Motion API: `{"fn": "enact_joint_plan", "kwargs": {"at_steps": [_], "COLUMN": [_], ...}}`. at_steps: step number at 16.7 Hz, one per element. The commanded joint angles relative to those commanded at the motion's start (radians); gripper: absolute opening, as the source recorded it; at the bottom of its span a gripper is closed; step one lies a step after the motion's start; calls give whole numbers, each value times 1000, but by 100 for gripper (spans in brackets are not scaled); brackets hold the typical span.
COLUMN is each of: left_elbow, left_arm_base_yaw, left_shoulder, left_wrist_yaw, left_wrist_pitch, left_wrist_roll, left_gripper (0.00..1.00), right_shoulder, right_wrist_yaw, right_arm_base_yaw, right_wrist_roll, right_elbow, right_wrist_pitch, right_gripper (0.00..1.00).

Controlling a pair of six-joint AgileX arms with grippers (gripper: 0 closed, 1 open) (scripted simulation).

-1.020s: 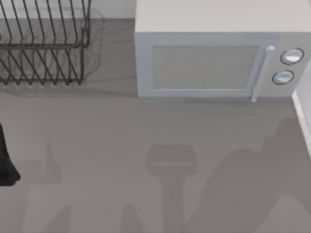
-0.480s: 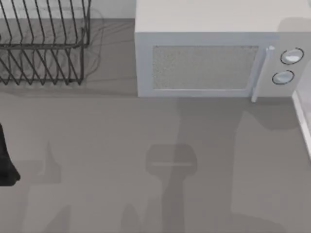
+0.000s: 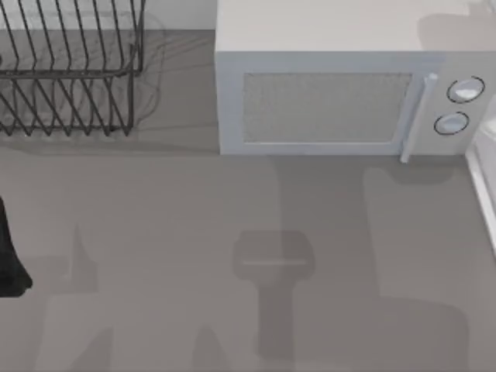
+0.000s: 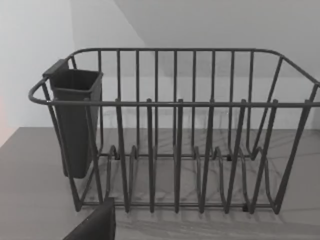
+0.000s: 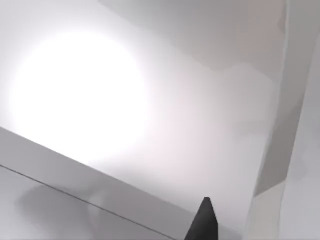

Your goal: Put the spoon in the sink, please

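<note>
Left pincer point(image 4: 95, 226) faces the dish rack point(image 4: 175, 130); whether either pincer is wide or narrow cannot be told.
The left arm point(image 3: 9, 256) sits at the surface's point(image 3: 155, 232) left edge. The left wrist view adds a dark cutlery holder point(image 4: 75, 120) hung inside the rack's end. Right of the rack stands a microwave point(image 3: 325, 101). The right pincer point(image 5: 204, 222) points at pale panels. Where the spoon lies cannot be told.
</note>
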Motion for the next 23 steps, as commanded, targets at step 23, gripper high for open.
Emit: {"fn": "enact_joint_plan", "kwargs": {"at_steps": [23], "left_elbow": [0], "left_arm_base_yaw": [0], "left_shoulder": [0], "left_wrist_yaw": [0], "left_wrist_pitch": [0], "left_wrist_roll": [0], "left_gripper": [100], "right_shoulder": [-152], "right_wrist_yaw": [-2], "right_arm_base_yaw": [1], "right_wrist_roll": [0], "right_elbow": [-478], "right_wrist_pitch": [325], "right_gripper": [15]}}
